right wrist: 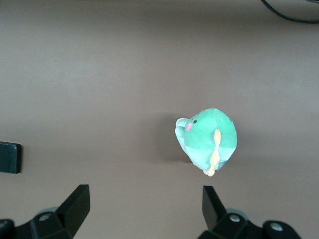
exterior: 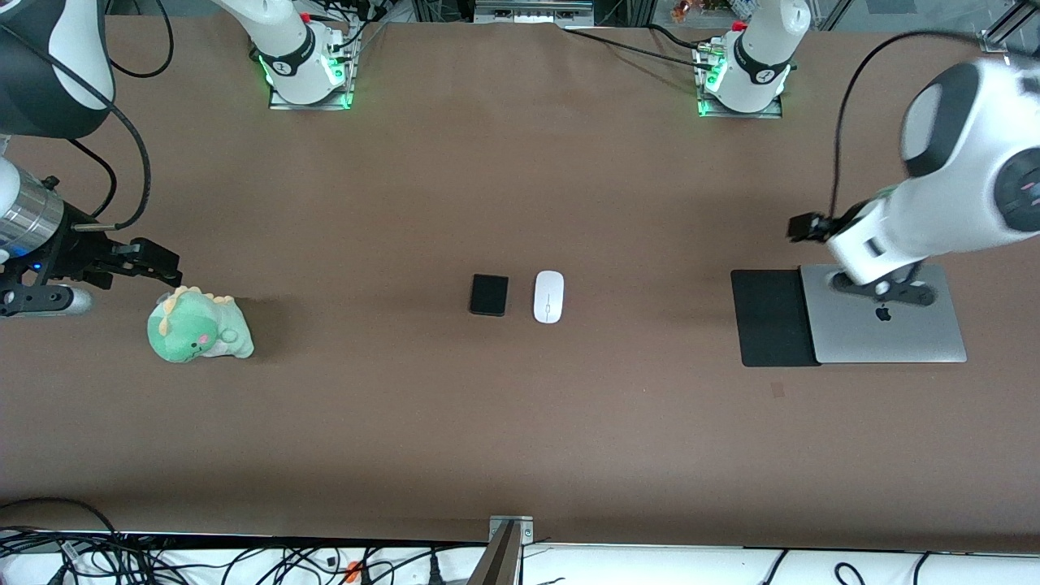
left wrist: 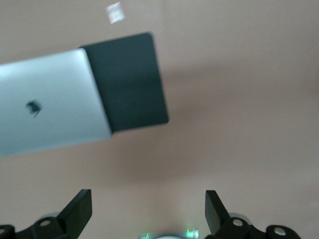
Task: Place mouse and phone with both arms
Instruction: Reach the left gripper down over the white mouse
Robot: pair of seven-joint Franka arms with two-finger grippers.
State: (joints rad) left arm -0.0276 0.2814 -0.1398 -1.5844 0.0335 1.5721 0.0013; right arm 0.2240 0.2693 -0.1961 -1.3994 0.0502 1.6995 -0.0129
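My left gripper [left wrist: 148, 211] hangs with its fingers spread wide and nothing between them, over the silver laptop [exterior: 890, 325] and black mat [exterior: 772, 317] at the left arm's end of the table. My right gripper [right wrist: 146, 211], likewise released and empty, hangs beside the green plush dinosaur [exterior: 197, 327] at the right arm's end. The phone [exterior: 489, 294] and the mouse [exterior: 548, 296] lie side by side mid-table, close but apart, the mouse toward the left arm's end.

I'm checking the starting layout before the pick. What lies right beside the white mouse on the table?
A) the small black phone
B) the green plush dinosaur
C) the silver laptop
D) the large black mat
A: in the front view the phone lies right beside the mouse at mid-table, toward the right arm's end, while the plush, laptop and mat sit off toward the table's ends.
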